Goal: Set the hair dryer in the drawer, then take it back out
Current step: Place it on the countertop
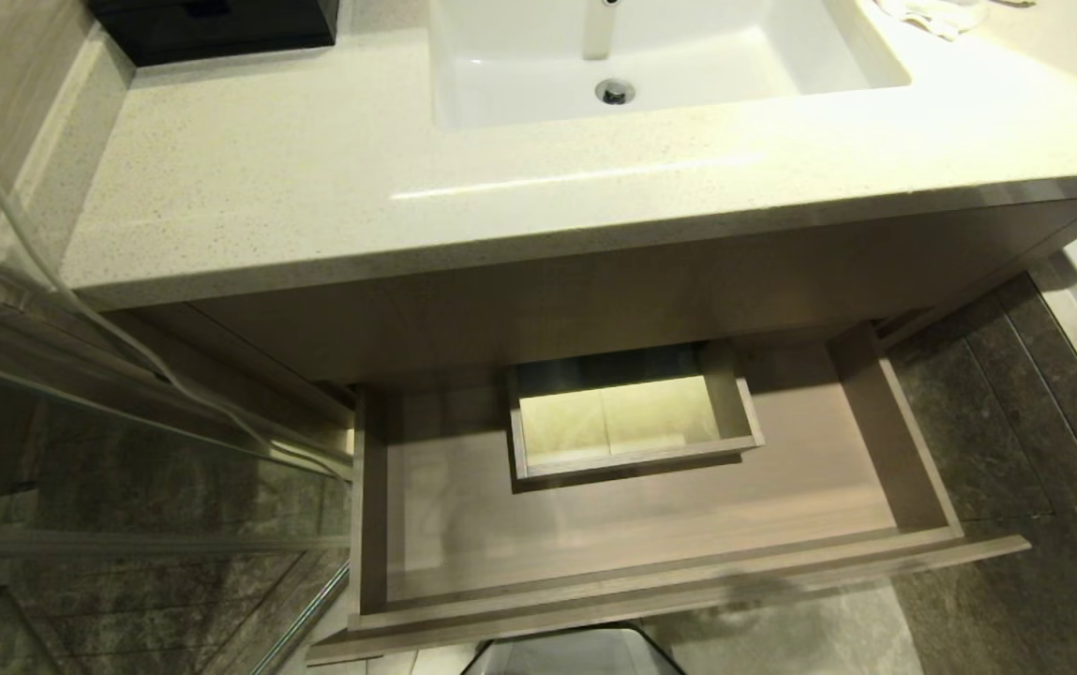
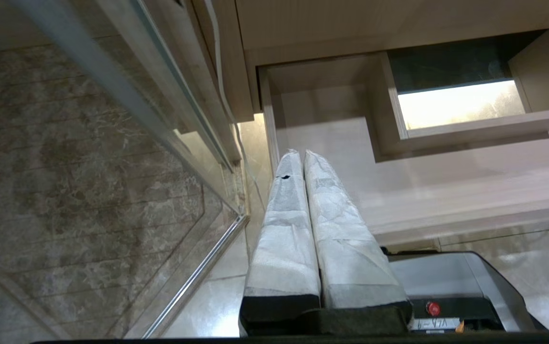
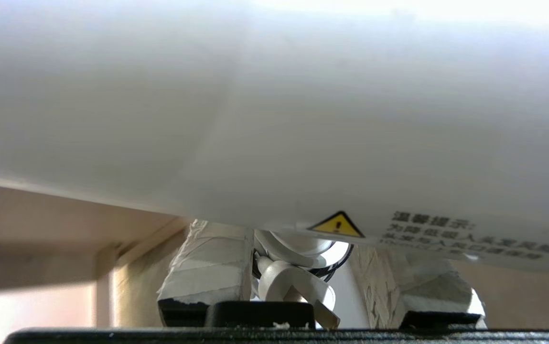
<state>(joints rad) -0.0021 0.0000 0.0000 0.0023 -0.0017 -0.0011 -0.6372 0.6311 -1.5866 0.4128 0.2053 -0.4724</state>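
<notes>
— What does the left gripper (image 2: 301, 155) look like in its wrist view?
— It has two long, flat fingers (image 2: 336, 224) wrapped in wrinkled white tape with a fabric-like weave, seated in black mounts. One finger has a small dark nick near its tip.
— And the right gripper (image 3: 298, 267)?
— It has the same white-taped fingers (image 3: 207, 267) on black blocks; the tape on one finger looks speckled and worn.
— Is any of the robot's base visible?
— Yes. The grey, rounded-cornered base housing (image 2: 460, 277) has a dark rim, a small red round button (image 2: 431, 308) and a white label strip with dark characters beneath it. The head view shows the housing's pale top edge (image 1: 575, 652).
</notes>
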